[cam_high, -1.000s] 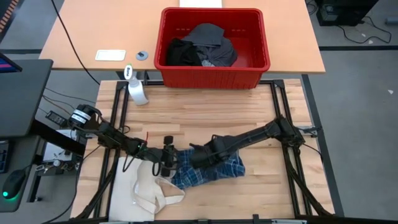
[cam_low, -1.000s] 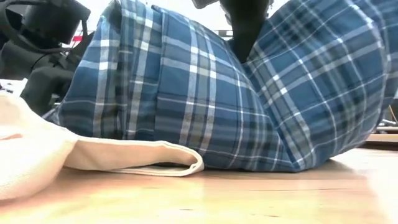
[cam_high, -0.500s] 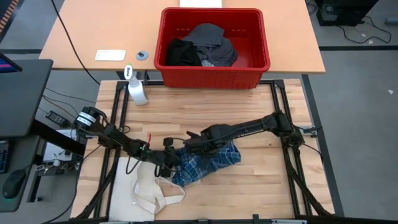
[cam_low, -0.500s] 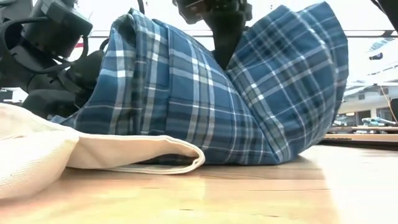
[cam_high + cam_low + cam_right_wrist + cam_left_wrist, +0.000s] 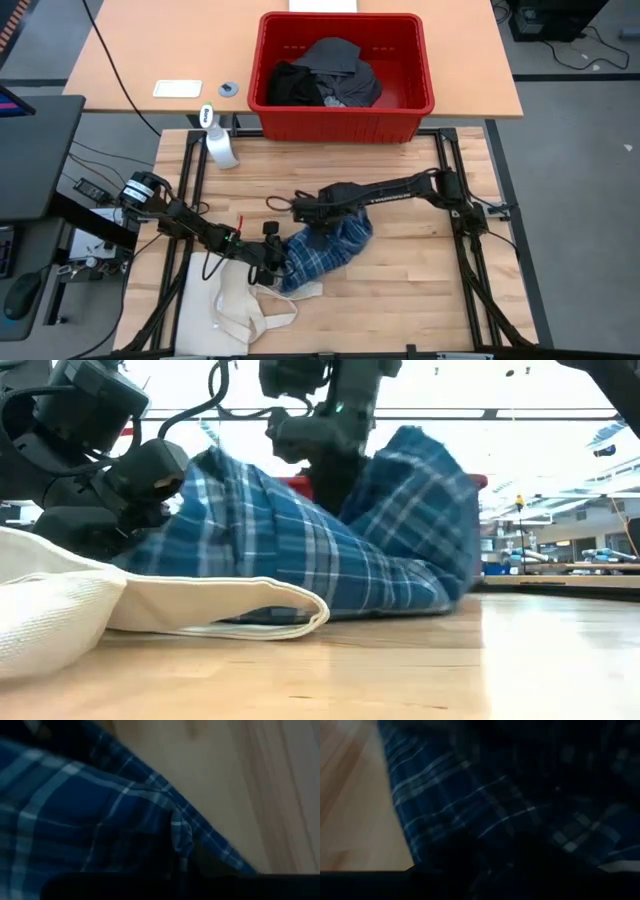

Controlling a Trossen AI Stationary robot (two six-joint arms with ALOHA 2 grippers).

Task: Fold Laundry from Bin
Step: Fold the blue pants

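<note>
The plaid shirt (image 5: 322,250) lies diagonally between left gripper (image 5: 272,262) and right gripper (image 5: 300,208) (fingers' state hidden).

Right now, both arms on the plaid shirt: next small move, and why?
Probably draw the right gripper away from the left gripper to spread the blue plaid shirt. It lies bunched between them, one edge over the cream tote bag.

Overhead, table-level and two close wrist views, all sharing plaid shirt (image 5: 325,250).
</note>
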